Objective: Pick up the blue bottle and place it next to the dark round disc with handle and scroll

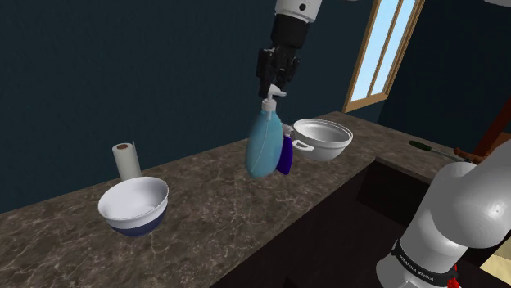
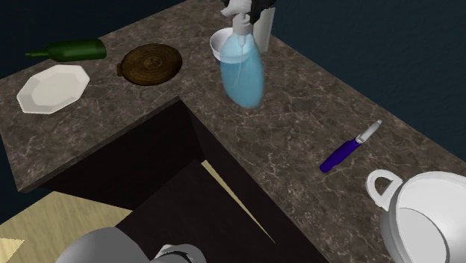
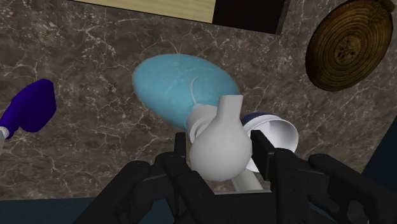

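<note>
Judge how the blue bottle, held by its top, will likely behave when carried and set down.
The blue bottle hangs from its narrow white pump head in the gripper, so its wide body may swing. Its smooth, rounded surface probably slips easily. Tall with a rounded lower end, it could tip when set down.

Countertop (image 1: 213, 221): dark stone look, pale veins, smooth, faint sheen. Blue bottle (image 1: 265, 147): translucent, glossy, plastic-like; pump head (image 3: 219, 149) smooth matt white. Round disc (image 2: 151, 63): brown wood-grain rings, matt. Green bottle (image 2: 71, 50): glassy shine. Bowl (image 1: 131, 200): glossy white inside. Pot (image 1: 327, 149): glossy white. Paper roll (image 1: 126, 160): matt white.
</note>
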You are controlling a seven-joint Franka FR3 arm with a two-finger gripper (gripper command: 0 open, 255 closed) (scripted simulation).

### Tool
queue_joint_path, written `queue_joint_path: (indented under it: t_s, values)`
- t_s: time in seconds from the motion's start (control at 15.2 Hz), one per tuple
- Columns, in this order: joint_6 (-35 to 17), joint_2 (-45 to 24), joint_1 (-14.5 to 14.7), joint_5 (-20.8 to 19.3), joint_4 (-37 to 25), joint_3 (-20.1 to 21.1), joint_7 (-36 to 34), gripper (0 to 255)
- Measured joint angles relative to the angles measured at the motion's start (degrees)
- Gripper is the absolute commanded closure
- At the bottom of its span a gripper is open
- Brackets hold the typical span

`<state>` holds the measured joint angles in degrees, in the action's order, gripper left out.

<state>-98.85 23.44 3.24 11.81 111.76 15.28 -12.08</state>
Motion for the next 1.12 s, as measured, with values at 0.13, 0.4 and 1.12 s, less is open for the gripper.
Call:
queue_joint_path:
  t_s: [0.13,0.4,1.12]
  values:
    - [1.5,-0.3,-0.1,-0.1,-1.8,-0.1,-0.2,255]
    - [4.6,-1.4,-0.2,-0.5,-6.1,-0.1,-0.9,255]
    - [13.3,-5.5,-0.6,-1.5,-18.8,-0.2,-2.2,255]
